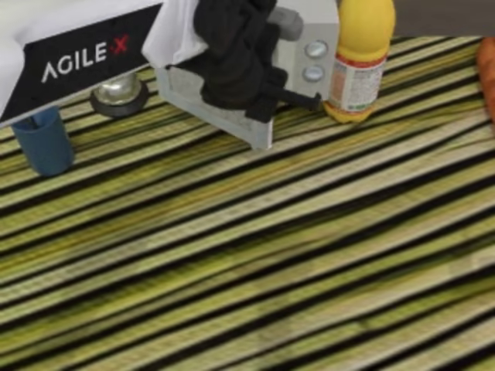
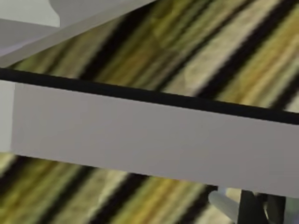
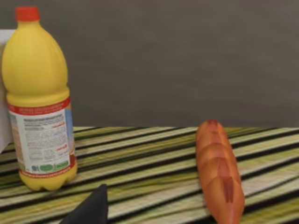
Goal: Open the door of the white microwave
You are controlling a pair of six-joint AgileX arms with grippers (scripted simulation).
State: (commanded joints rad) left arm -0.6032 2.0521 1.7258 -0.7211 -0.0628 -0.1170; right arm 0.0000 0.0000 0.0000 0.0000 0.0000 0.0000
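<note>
A: At the table's far edge, the left gripper (image 1: 267, 89) is working at the white microwave (image 1: 309, 31), whose door (image 1: 216, 104) is standing swung out toward the table's left.

B: Is it gripping?

A: I cannot tell; its fingers are hidden.

B: The risk?

A: Probably the yellow bottle (image 1: 358, 58), touching the microwave's right side, tipping if the box is dragged.

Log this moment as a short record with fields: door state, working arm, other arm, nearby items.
door: swung partly open from the white microwave
working arm: left gripper at the door's free edge, by the knobs
other arm: right arm out of the top view
nearby items: yellow bottle right of the microwave; bread loaf; blue cup and metal bell at left
surface: striped table
</note>
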